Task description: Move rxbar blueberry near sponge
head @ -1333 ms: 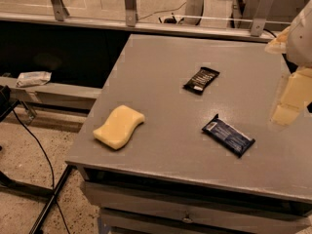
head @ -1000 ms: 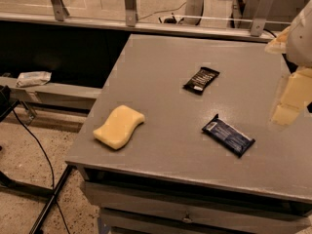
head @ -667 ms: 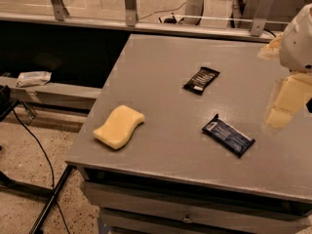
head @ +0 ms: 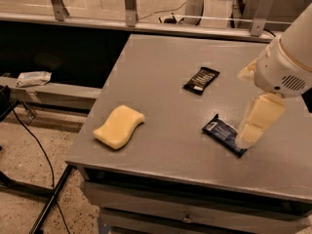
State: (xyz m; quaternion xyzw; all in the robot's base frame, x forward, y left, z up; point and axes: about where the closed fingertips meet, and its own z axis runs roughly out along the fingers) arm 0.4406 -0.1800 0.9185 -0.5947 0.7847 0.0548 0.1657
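Observation:
The rxbar blueberry [head: 222, 133], a dark blue wrapper with a white label end, lies flat on the grey table [head: 156, 57] near its front right. The sponge [head: 119, 126], pale yellow with wavy sides, lies near the table's front left corner, well apart from the bar. My gripper [head: 249, 134] hangs from the white arm [head: 287, 67] at the right. It points down over the right end of the blue bar and covers that end. I cannot tell whether it touches the bar.
A black snack bar with white lettering [head: 201, 80] lies at mid-table, behind the blue bar. A railing with metal posts [head: 129, 4] runs behind the table. A low ledge with a crumpled white wrapper [head: 32, 78] and cables on the floor are at the left.
My arm and gripper have moved left and down, from beside the table's right edge to over the right end of the blue bar. The bars and the sponge have not moved.

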